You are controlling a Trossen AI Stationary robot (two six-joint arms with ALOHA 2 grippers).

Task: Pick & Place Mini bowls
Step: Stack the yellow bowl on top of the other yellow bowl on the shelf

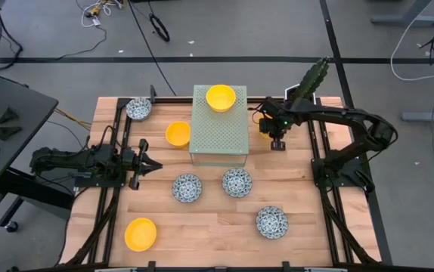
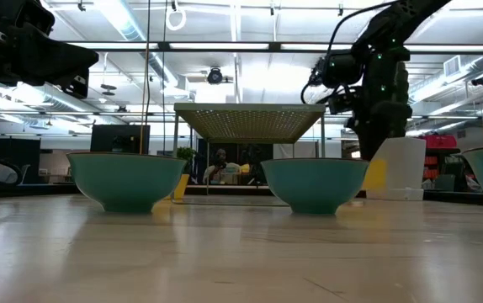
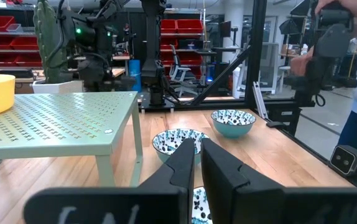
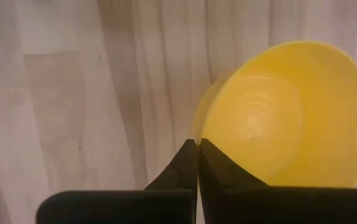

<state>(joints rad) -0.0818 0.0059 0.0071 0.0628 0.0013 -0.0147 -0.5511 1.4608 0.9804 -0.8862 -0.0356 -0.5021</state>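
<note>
- Grips the held yellow bowl [image 4: 284, 112] by its rim with the right end effector [image 4: 197, 144] — fingers pinched fully together, bowl tipped on edge right against the fingertips, clear of the tabletop [image 1: 202, 234] below.
- Hangs that right end effector just off the right side of the green perforated stand [image 1: 218, 132], toward the far edge.
- Holds the left end effector [image 1: 153, 164] still, well above the left of the tabletop, narrowed to a slit, nothing between the fingers.
- Sets the second yellow bowl [image 1: 221, 97] on top of the stand, near the right end effector.
- Puts the third yellow bowl [image 1: 178, 134] just beside the stand's left edge and the fourth yellow bowl [image 1: 140, 233] near the front left — both well apart from either end effector.
- Leaves the corner patterned bowl [image 1: 138, 108] at the far left, the left middle patterned bowl [image 1: 187, 187] and right middle patterned bowl [image 1: 237, 182] in front of the stand, and the front patterned bowl [image 1: 271, 221] nearer the front right.
</note>
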